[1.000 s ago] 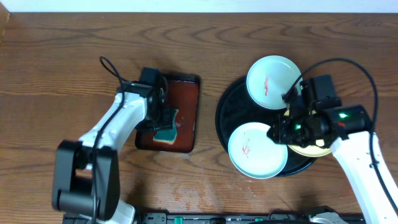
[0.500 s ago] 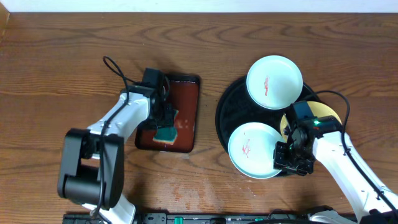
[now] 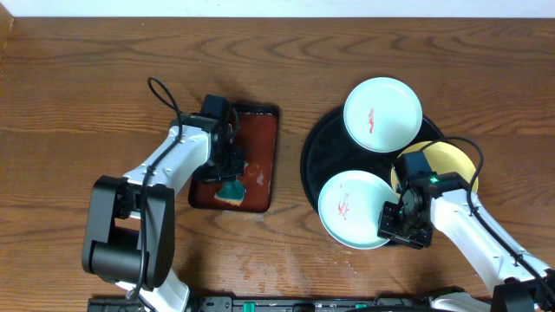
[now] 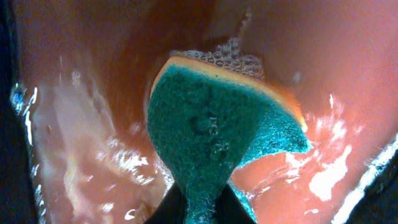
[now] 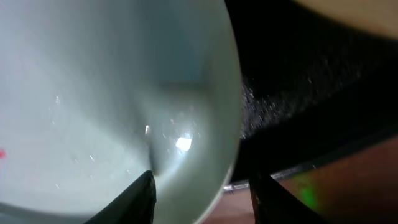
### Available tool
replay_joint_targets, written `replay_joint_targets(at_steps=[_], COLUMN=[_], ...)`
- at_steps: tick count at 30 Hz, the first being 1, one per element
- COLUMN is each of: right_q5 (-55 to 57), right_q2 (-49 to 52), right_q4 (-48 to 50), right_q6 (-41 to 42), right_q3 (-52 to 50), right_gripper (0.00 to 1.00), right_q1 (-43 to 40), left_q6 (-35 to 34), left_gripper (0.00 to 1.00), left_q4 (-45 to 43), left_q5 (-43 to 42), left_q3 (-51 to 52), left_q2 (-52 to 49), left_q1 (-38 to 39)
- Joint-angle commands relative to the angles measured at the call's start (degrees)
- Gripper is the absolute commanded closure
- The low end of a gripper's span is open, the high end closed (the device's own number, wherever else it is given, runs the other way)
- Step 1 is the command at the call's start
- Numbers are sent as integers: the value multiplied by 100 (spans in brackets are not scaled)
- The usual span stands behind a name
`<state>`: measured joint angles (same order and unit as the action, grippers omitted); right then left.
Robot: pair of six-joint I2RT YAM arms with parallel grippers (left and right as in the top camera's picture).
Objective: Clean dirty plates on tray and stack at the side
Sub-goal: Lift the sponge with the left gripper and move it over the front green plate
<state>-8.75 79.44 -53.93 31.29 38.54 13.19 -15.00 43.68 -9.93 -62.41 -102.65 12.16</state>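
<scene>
Three plates lie on the round black tray [image 3: 314, 160]: a bluish-white one at the back [image 3: 382, 113], a bluish-white one at the front [image 3: 347, 208], both with red smears, and a pale yellow one [image 3: 453, 159] at the right, partly under my right arm. My right gripper [image 3: 395, 227] [image 5: 202, 186] is open and straddles the front plate's [image 5: 93, 93] right rim, one finger inside it and one outside, over the black tray [image 5: 298, 106]. My left gripper [image 3: 232, 178] [image 4: 208, 208] is shut on the teal sponge [image 4: 217, 124] [image 3: 231, 189], pinching its near end.
The sponge rests in a small rectangular dark-red tray [image 3: 262, 139] holding wet foam [image 4: 230, 53], left of the black tray. Bare wood tabletop [image 3: 78, 104] lies around both trays. Wet marks show on the table near the front edge [image 3: 251, 260].
My left gripper has closed on the sponge. My right arm has moved toward the front of the tray and settled at the front plate's right rim, uncovering most of the yellow plate.
</scene>
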Motion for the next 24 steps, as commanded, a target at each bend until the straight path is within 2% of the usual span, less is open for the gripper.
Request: replay_joint_targets(at_steps=[1, 7, 10, 16, 19, 24], right_q5=[-74, -208, -227, -223, -186, 697], right_q2=[9, 9, 9, 9, 9, 9], right_q4=[341, 1281, 1749, 2653, 2806, 2813], right_q6=[212, 538, 535, 101, -116, -114], right_q3=[-278, -466, -466, -466, -466, -466], right_gripper=[57, 81, 98, 99, 99, 99], right_q1=[-50, -44, -44, 20, 46, 37], left_q6=[35, 168, 173, 170, 68, -146], left_gripper=[93, 92, 93, 93, 92, 93], left_q4=[210, 337, 407, 293, 133, -367], left_q5=[162, 157, 42, -1235, -1368, -1366], left_q3=[-197, -203, -203, -201, -201, -201], left_q2=[354, 999, 1381, 1827, 1843, 1840], left_q1=[-9, -7, -7, 76, 286, 885])
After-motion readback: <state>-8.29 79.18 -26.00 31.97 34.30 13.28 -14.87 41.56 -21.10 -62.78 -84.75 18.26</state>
